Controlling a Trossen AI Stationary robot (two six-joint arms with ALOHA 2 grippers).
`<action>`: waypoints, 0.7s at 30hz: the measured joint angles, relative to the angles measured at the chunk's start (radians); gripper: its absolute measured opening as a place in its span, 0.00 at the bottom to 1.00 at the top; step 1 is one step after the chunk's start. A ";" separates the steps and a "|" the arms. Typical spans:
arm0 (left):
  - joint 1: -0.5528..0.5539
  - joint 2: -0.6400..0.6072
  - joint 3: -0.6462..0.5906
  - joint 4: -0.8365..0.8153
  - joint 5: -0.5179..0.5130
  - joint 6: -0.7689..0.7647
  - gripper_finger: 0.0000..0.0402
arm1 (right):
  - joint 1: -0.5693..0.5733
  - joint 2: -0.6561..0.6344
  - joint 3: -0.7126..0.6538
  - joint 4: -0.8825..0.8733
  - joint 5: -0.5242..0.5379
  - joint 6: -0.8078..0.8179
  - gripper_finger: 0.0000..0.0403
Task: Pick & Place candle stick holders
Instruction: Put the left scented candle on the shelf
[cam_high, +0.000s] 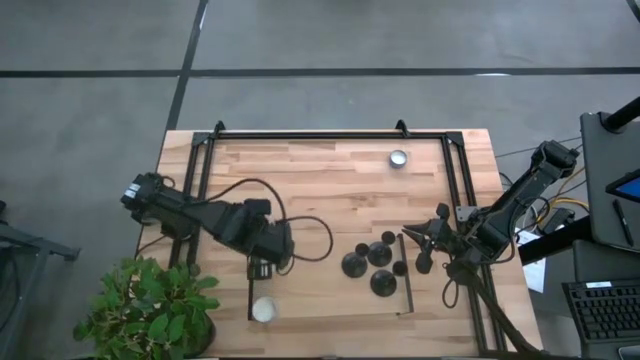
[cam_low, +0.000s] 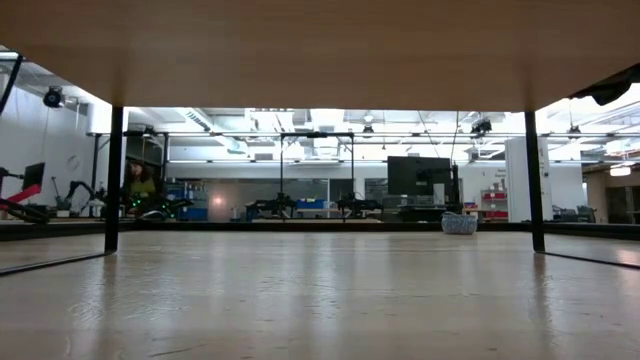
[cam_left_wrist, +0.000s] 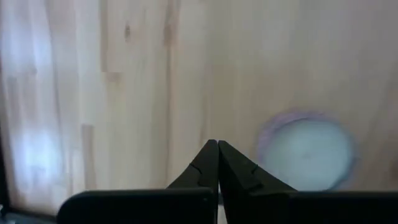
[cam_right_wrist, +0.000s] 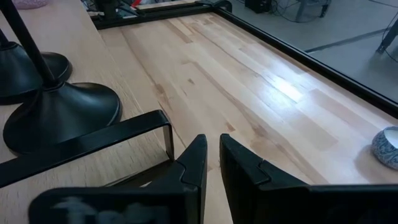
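Note:
Three black candle stick holders (cam_high: 355, 263), (cam_high: 380, 253), (cam_high: 383, 283) stand upright on their disc bases at the table's right middle. Two of the bases (cam_right_wrist: 59, 115), (cam_right_wrist: 25, 74) also show in the right wrist view. My right gripper (cam_high: 425, 240) waits just right of them, fingers (cam_right_wrist: 211, 146) all but shut with nothing between them. My left gripper (cam_high: 270, 262) hangs over the table's left middle, pointing down, fingers (cam_left_wrist: 217, 149) shut on nothing. It is just on the far side of a white candle (cam_left_wrist: 308, 152).
The white candle (cam_high: 263, 310) sits near the front edge, and a tea light in a metal cup (cam_high: 398, 158) sits at the far right. A thin black bar (cam_high: 405, 272) lies right of the holders. Black rails (cam_high: 330, 134) border the table. A plant (cam_high: 150, 310) stands at the near left corner.

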 joint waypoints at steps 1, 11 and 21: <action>0.008 0.000 -0.004 -0.010 0.000 0.004 0.00 | 0.000 0.000 0.000 0.000 -0.001 0.000 0.10; 0.033 0.001 -0.091 0.033 0.099 0.041 0.00 | 0.000 0.000 0.000 0.000 -0.008 0.000 0.10; 0.033 0.001 -0.126 0.065 0.140 0.036 0.00 | 0.000 0.000 0.000 0.000 -0.008 0.000 0.10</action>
